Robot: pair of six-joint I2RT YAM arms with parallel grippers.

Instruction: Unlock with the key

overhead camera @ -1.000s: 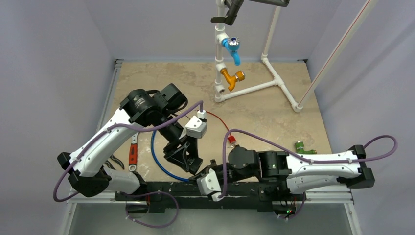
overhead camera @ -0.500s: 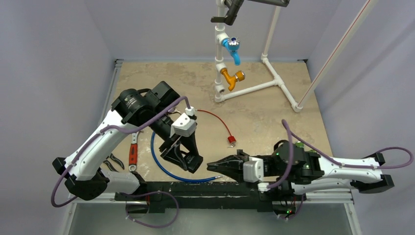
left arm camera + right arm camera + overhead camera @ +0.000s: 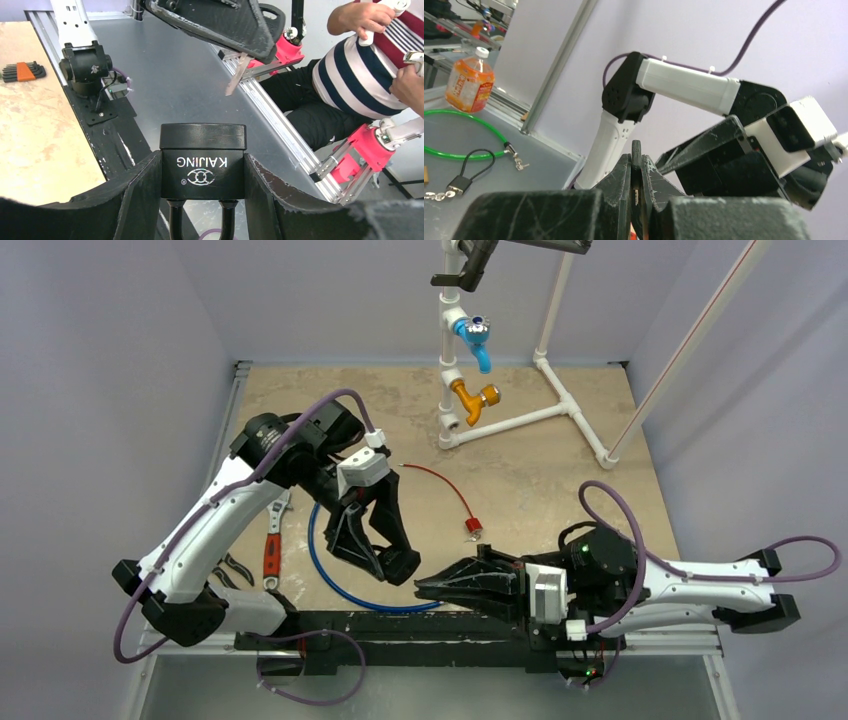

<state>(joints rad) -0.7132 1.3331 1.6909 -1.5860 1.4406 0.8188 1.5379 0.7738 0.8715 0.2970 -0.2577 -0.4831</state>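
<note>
The right gripper (image 3: 424, 588), high over the table's near edge, has its fingers pressed together on the key (image 3: 235, 76), whose silver blade sticks out past the tips. Just beyond, the left gripper (image 3: 399, 565) stands about half spread, clamping the black padlock (image 3: 202, 167) by its sides, shackle toward the wrist. Key and padlock are near but apart. A blue cable (image 3: 325, 580) loops beneath. Farther back stand two taps (image 3: 474, 338).

Even bright light, soft shadows, sharp
</note>
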